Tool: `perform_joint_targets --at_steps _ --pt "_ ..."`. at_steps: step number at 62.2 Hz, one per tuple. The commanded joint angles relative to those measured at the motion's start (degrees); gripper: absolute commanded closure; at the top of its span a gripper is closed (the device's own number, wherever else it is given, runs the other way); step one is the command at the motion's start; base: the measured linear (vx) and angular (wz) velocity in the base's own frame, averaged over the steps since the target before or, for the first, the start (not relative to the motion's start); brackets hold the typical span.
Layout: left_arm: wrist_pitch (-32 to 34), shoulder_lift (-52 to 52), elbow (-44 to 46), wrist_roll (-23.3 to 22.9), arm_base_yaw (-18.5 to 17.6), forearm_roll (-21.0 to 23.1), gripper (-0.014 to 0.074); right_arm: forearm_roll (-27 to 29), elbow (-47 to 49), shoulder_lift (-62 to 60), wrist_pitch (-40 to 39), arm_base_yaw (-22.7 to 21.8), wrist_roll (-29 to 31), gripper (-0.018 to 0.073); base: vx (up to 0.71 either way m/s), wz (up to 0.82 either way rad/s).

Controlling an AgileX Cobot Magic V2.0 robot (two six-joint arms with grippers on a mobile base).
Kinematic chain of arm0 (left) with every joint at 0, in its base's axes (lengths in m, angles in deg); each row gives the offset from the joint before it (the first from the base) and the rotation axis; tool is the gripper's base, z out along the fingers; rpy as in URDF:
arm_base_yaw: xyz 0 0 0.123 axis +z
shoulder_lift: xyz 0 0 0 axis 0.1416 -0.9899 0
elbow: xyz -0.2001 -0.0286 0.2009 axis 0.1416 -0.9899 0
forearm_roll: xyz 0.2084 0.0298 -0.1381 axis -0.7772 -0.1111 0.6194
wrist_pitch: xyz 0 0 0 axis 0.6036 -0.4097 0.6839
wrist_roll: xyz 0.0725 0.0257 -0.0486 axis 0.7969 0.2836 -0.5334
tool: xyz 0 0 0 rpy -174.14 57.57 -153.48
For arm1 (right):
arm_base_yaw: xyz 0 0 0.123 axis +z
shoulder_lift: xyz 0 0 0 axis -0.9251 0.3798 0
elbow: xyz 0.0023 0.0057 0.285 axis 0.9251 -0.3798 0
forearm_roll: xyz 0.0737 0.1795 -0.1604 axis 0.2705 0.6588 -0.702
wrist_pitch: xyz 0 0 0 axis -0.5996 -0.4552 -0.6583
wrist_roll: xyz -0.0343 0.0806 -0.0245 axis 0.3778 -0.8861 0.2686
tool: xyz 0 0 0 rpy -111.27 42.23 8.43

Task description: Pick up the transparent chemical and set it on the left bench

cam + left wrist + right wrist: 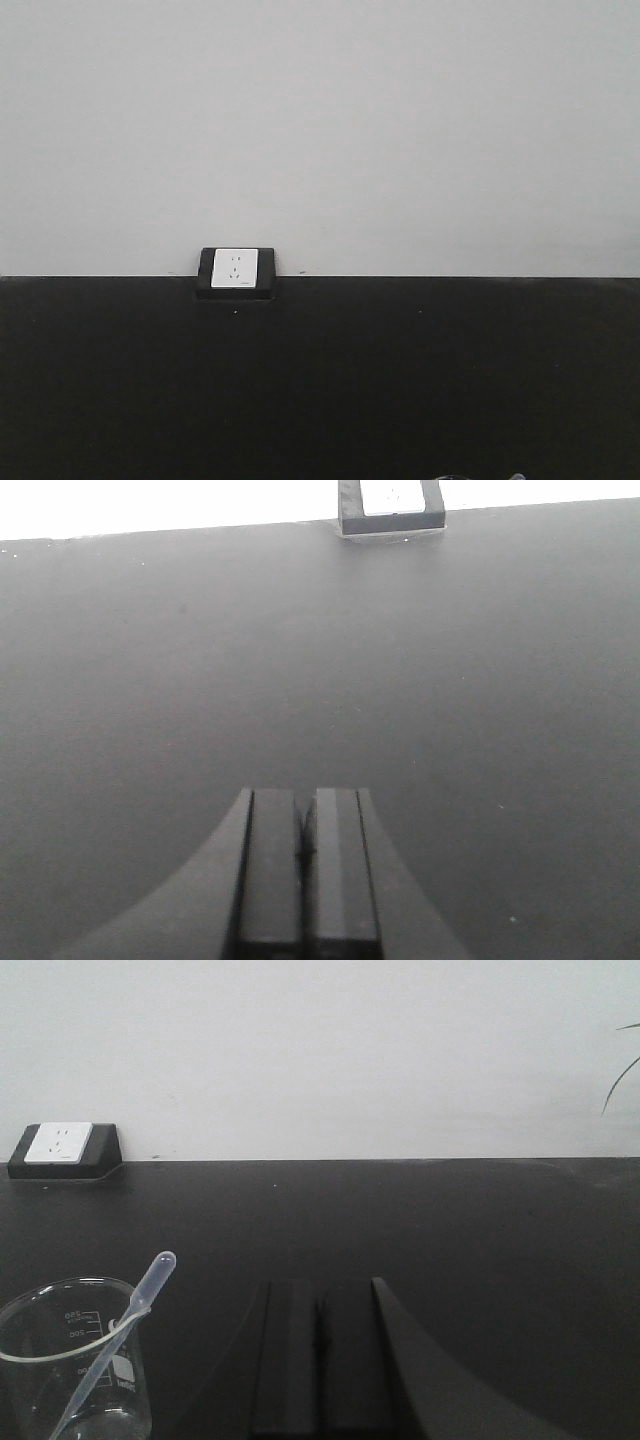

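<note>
In the exterior front-facing view, a smooth white wall fills the upper half and a matt black bench top [400,380] the lower half; a white socket plate in a black box housing [235,270] is seen at the join, left of centre, and only a faint curved glint of glass is caught at the bottom edge, too little to identify. In the left wrist-mounted view, the left gripper [305,820] is shown at the bottom centre with its flat black jaws pressed together and nothing between them, above bare, slightly dusty bench surface. In the right wrist-mounted view, the right gripper [320,1310] is likewise closed and empty, while the clear cylindrical glass beaker [75,1360] with printed graduations is found at the lower left, just beside the fingers and resting on the bench. A translucent plastic pipette [110,1350] is leaned loosely against its thin rim; whether liquid is held inside cannot be told. A sideways approach with the jaws shut is judged likely to knock the beaker over, the slick glass could slip under a light squeeze, and the unsecured pipette could be tipped out during the carry.
</note>
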Motion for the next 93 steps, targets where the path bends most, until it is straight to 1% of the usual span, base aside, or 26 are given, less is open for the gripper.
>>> perform_joint_targets --at_steps 1,11,16,20,25,30,35,40,46,53,57,66,75,80,84,86,88,89,93 --pt "4.5 1.1 -0.9 -0.4 -0.1 0.0 0.06 -0.1 -0.5 -0.5 -4.7 -0.3 0.4 0.0566 0.0 0.0" --pt "4.5 1.1 -0.9 -0.4 -0.1 0.0 0.06 -0.1 -0.5 -0.5 -5.0 -0.3 0.4 0.0566 0.0 0.0" --pt "4.5 1.1 -0.9 -0.4 -0.1 0.0 0.06 0.2 0.2 -0.5 -7.6 -0.3 -0.4 0.0566 0.0 0.0" --pt "4.5 1.1 -0.9 -0.4 -0.1 0.0 0.06 1.4 2.6 -0.4 -7.7 -0.3 -1.5 0.0566 0.0 0.0" --pt "4.5 1.1 -0.9 -0.4 -0.1 0.0 0.06 1.4 7.6 1.4 -7.2 -0.3 -1.1 0.0566 0.0 0.0" --pt "4.5 1.1 -0.9 -0.4 -0.1 0.0 0.06 0.9 12.9 5.7 -7.0 -0.3 0.5 0.0566 0.0 0.0" --pt "4.5 1.1 -0.9 -0.4 -0.1 0.0 0.06 0.9 19.4 13.5 -7.9 -0.3 1.7 0.0566 0.0 0.0" --pt "4.5 1.1 -0.9 -0.4 -0.1 0.0 0.06 1.2 23.9 20.1 -9.6 -0.3 1.7 0.0566 0.0 0.0" --pt "4.5 1.1 -0.9 -0.4 -0.1 0.0 0.06 1.4 28.3 26.6 -9.9 -0.3 1.6 0.0566 0.0 0.0" --pt "4.5 1.1 -0.9 -0.4 -0.1 0.0 0.06 3.3 30.4 32.5 -9.9 -0.3 0.0 0.0566 0.0 0.0" --pt "4.5 1.1 -0.9 -0.4 -0.1 0.0 0.06 4.8 30.3 34.6 -12.1 -0.3 -0.5 0.0561 0.0 0.0" --pt "4.5 1.1 -0.9 -0.4 -0.1 0.0 0.06 6.5 30.3 37.8 -12.2 -0.3 -0.7 0.0524 0.0 0.0" --pt "4.5 1.1 -0.9 -0.4 -0.1 0.0 0.06 7.5 30.3 39.3 -12.0 -0.3 -0.7 0.0425 0.0 0.0" --pt "4.5 1.1 -0.9 -0.4 -0.1 0.0 0.06 7.5 30.3 39.8 -12.0 -0.3 -0.7 0.0328 0.0 0.0" --pt "4.5 1.1 -0.9 -0.4 -0.1 0.0 0.06 7.5 30.3 40.3 -12.3 -0.3 -0.7 0.0223 0.0 0.0" --pt "4.5 1.1 -0.9 -0.4 -0.1 0.0 0.06 7.5 30.3 40.6 -12.4 -0.3 -0.7 0.0146 0.0 0.0" --pt "4.5 1.1 -0.9 -0.4 -0.1 0.0 0.06 7.5 30.3 40.9 -12.4 -0.3 -0.7 0.0107 0.0 0.0" --pt "4.5 1.1 -0.9 -0.4 -0.1 0.0 0.06 7.5 30.3 41.1 -12.4 -0.3 -0.7 0.0069 0.0 0.0" --pt "4.5 1.1 -0.9 -0.4 -0.1 0.0 0.06 7.5 30.3 41.5 -12.4 -0.3 -0.7 -0.0034 0.0 0.0"
